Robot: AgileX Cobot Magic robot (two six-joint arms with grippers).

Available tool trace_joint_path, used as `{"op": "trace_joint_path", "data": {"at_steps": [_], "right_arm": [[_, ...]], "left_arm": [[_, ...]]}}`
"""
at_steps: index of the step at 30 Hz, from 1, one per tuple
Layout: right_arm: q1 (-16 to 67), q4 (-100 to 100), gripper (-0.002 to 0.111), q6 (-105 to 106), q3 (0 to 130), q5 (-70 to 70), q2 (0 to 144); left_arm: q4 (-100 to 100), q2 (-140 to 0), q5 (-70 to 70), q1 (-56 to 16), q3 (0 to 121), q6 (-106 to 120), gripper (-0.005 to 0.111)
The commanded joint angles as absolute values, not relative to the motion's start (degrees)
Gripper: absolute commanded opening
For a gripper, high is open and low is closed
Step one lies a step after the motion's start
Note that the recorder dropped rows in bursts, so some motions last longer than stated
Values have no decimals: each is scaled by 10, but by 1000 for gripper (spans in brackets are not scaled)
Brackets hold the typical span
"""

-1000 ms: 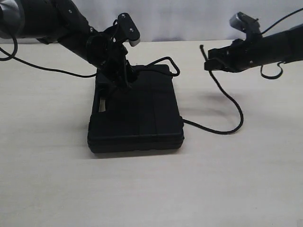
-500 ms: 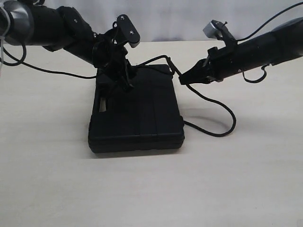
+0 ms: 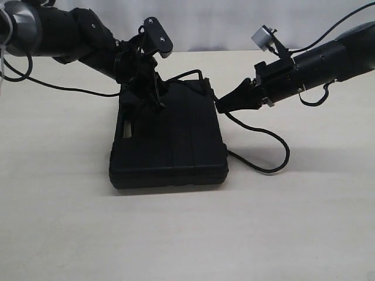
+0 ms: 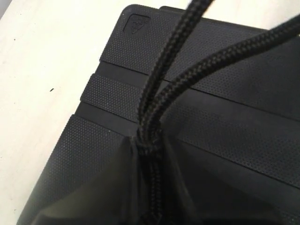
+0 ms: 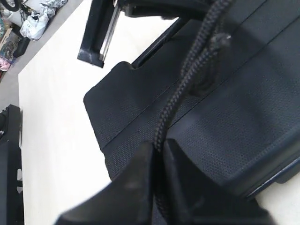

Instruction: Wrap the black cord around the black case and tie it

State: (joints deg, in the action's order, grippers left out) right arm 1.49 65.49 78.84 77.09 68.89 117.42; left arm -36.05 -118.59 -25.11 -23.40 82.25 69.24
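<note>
Mid-table sits the black case [image 3: 170, 146]; left gripper [image 3: 154, 100] at its 11 o'clock and right gripper [image 3: 221, 106] at its 2 o'clock both clamp the black cord [image 3: 275, 167], slack looping at 3 o'clock, so wrap looks partial, a knot visible at the left gripper, tying not yet done.

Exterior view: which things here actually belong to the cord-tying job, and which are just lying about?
Belongs to the job:
- black cord
- black case
- left end effector and right end effector, each pinching the cord

Just there:
- table
- the arm's own thin cable, trailing left of the case
</note>
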Motion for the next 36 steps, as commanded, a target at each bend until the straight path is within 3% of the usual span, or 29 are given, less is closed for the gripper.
{"op": "trace_joint_path", "data": {"at_steps": [1, 14, 22, 36], "right_arm": [[15, 650, 4, 797, 773, 700, 1171], [15, 687, 4, 773, 756, 700, 1171], [15, 638, 4, 682, 756, 594, 1171], [15, 657, 4, 686, 756, 583, 1171]], "left_arm": [[-367, -1186, -233, -237, 823, 691, 0], [-368, -1187, -224, -239, 823, 675, 0], [-368, -1174, -268, -241, 823, 692, 0], [-366, -1169, -310, -287, 823, 751, 0]]}}
